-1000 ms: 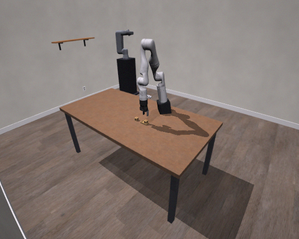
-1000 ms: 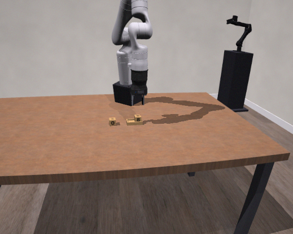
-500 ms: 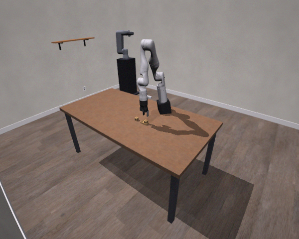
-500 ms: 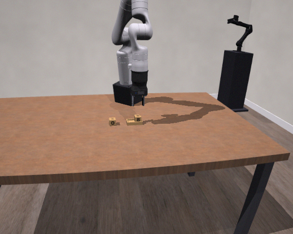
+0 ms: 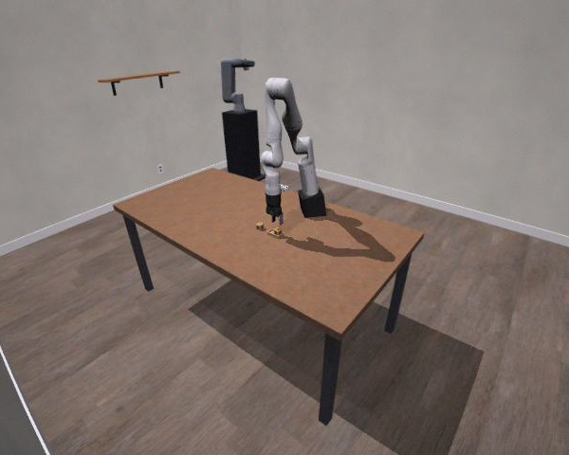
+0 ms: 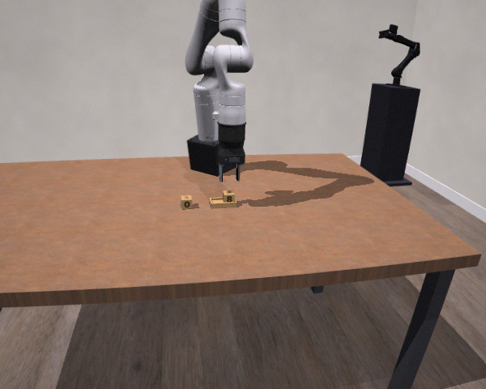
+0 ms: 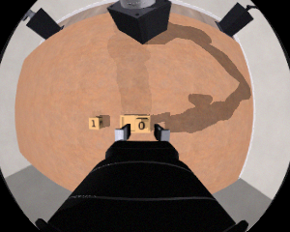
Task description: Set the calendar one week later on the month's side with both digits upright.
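Note:
A small wooden tray (image 6: 222, 203) lies flat on the table. One cube (image 6: 228, 196) stands in its right half and shows an 8 in the exterior view; from above, in the wrist view, its top (image 7: 140, 124) reads 0. The tray's left half is empty. The other cube (image 6: 186, 202) stands on the table to the left of the tray, apart from it. It shows a 0 in the exterior view and a 1 on top in the wrist view (image 7: 95, 123). My gripper (image 6: 229, 178) is open and empty, hanging straight above the cube in the tray (image 7: 140, 131). In the top view the gripper (image 5: 275, 217) hangs over the tray (image 5: 272, 232).
The arm's black base (image 6: 202, 155) stands on the table just behind the tray. A black pedestal with a second arm (image 6: 388, 131) stands on the floor past the table's far right corner. A shelf (image 5: 138, 77) hangs on the wall.

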You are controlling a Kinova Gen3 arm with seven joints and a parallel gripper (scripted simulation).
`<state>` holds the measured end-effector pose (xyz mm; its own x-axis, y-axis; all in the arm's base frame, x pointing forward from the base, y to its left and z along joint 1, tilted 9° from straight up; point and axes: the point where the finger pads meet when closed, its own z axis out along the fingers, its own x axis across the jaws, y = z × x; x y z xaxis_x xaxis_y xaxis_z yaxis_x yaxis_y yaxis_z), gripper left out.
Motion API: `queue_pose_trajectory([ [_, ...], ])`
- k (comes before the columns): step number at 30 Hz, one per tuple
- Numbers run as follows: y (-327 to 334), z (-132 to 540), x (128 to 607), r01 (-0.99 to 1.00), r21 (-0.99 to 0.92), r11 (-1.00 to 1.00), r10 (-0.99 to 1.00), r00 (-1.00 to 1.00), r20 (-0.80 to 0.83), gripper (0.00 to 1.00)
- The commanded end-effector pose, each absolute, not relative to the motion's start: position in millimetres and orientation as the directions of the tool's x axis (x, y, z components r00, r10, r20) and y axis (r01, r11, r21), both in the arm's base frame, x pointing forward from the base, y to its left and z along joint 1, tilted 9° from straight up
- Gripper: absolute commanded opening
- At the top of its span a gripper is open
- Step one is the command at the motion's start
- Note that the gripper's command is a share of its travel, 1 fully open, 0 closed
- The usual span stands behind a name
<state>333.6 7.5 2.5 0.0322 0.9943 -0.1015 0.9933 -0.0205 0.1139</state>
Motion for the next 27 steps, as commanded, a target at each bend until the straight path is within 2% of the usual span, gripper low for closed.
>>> queue_pose_trajectory([
  [1,5,-3,332,0.994,0.108,-0.024,0.994,0.036,-0.104,0.90],
  [27,3,-28,335,0.994,0.108,-0.024,0.994,0.036,-0.104,0.90],
])
